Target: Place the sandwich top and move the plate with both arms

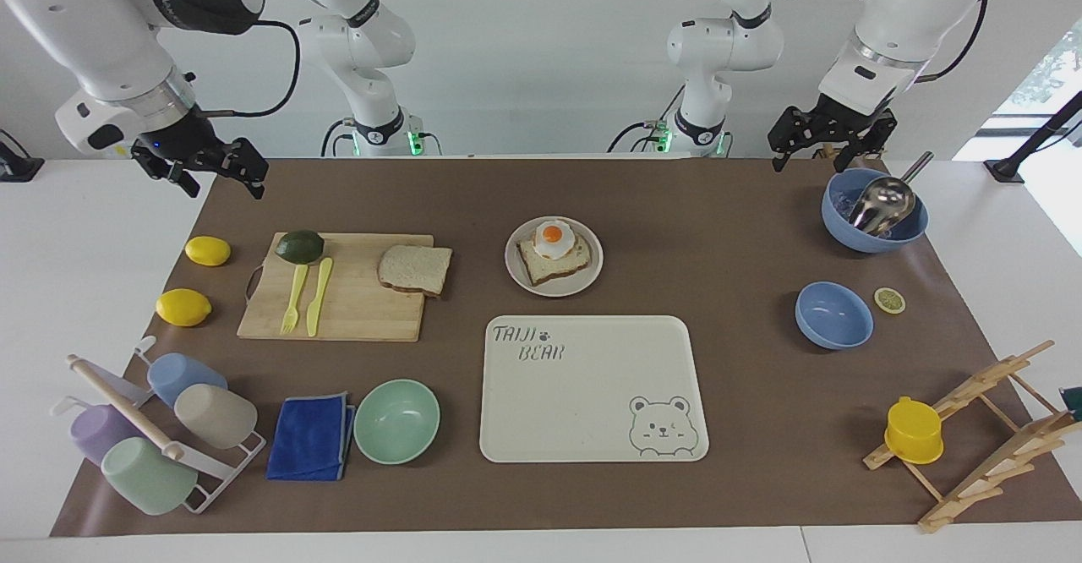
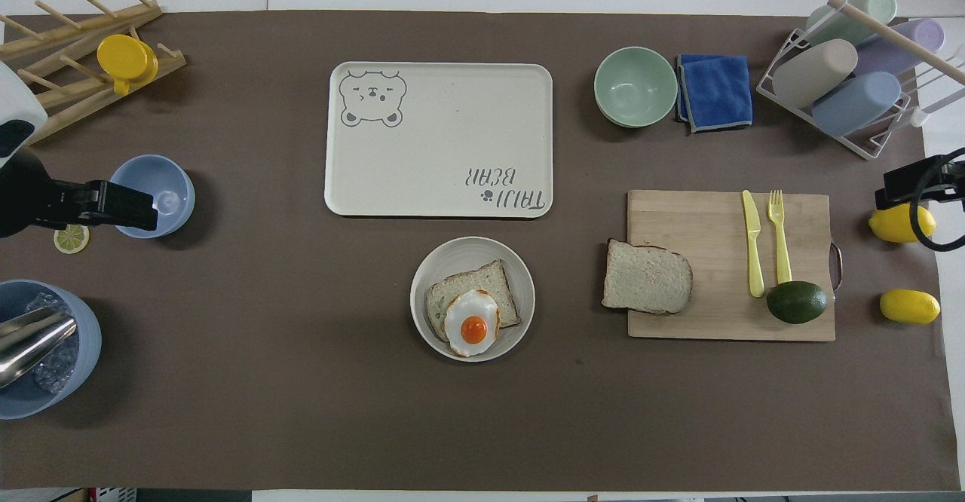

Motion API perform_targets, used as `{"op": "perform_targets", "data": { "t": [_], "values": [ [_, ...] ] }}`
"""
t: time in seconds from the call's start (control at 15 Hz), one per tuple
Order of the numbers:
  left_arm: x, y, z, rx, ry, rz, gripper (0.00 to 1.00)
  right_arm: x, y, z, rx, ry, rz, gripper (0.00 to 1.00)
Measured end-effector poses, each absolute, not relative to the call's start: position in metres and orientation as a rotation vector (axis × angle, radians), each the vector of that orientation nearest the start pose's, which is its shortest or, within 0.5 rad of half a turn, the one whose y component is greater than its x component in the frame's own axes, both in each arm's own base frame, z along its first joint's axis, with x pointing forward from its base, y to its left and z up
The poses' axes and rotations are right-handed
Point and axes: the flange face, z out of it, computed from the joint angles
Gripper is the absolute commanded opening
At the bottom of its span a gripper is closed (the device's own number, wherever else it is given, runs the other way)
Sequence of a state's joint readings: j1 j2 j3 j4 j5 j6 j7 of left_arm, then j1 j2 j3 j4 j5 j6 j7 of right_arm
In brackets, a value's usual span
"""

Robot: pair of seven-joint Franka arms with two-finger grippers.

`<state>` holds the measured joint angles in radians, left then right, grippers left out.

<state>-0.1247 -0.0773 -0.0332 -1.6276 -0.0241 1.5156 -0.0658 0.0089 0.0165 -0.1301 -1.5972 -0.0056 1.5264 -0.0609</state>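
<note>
The sandwich top [image 1: 414,269] is a plain bread slice lying flat on the cutting board [image 1: 355,309], at the board's edge beside the plate; it also shows in the overhead view [image 2: 647,277]. The round beige-grey plate [image 1: 517,246] [image 2: 452,257] stands mid-table and holds a bread slice with a fried egg [image 1: 555,237]. My left gripper [image 1: 824,157] [image 2: 128,212] hangs open and empty in the air over the two blue bowls. My right gripper [image 1: 218,184] [image 2: 905,182] hangs open and empty over the lemons at the other end.
The cream bear tray [image 1: 592,390] lies just farther from the robots than the plate. An avocado [image 1: 299,246], yellow fork and knife lie on the board. A mint-green bowl [image 1: 396,421], blue cloth, cup rack, two lemons, two blue bowls [image 1: 833,315] and a wooden rack stand around.
</note>
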Motion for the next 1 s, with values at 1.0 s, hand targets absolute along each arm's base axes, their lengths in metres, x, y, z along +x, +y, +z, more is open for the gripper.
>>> {"op": "perform_targets", "data": {
  "t": [1.0],
  "values": [
    [0.517,-0.086,0.635,-3.155,0.147,0.058,1.00,0.548,-0.024,0.595,-3.154,0.020,0.142,1.00]
  ]
}}
